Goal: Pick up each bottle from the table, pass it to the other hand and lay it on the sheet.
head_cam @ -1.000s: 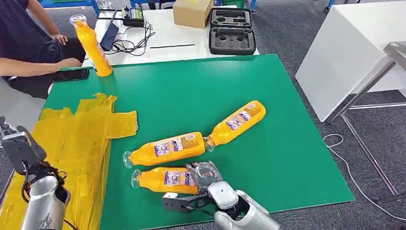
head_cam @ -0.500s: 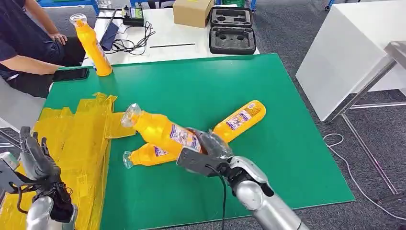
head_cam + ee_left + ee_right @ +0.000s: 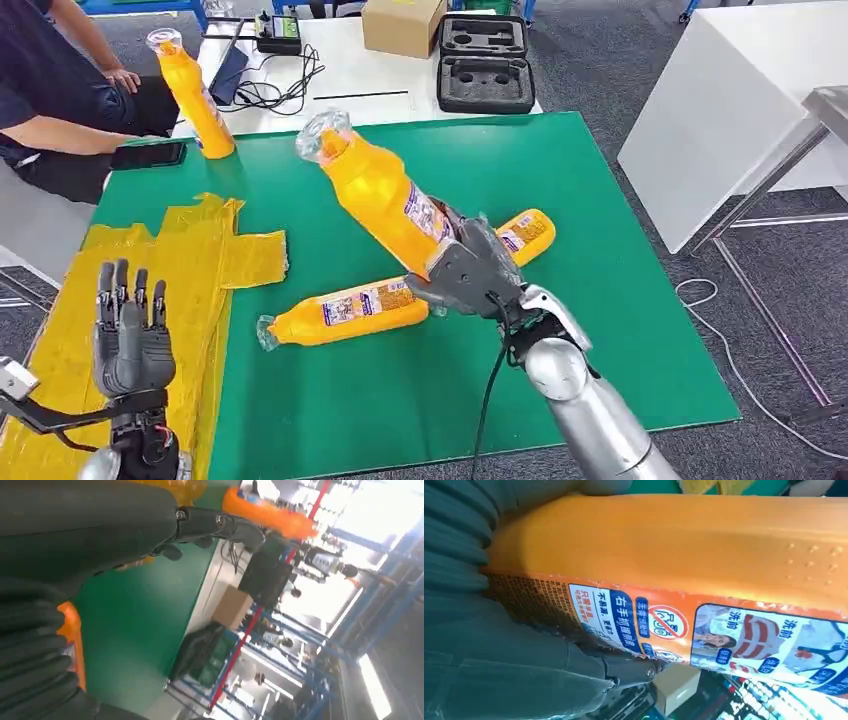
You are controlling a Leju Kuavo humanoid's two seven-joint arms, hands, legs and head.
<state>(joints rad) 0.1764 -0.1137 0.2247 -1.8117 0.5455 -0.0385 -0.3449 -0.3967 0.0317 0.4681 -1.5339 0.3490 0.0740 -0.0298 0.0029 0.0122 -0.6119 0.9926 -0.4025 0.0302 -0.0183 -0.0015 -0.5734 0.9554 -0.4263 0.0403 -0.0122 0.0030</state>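
Gripping a yellow bottle (image 3: 385,200) round its base w/ my right hand (image 3: 470,270), I hold it tilted above the green mat (image 3: 560,340), cap end up and toward my left, off the surface. My left hand (image 3: 128,335) is raised over the yellow sheet (image 3: 170,270) at the mat's left edge, fingers apart, holding nothing. Two more bottles (image 3: 345,312) (image 3: 525,232) lie flat mid-mat under the lifted one, a fourth (image 3: 195,95) stands at the far left corner; bare green between sheet and bottles.
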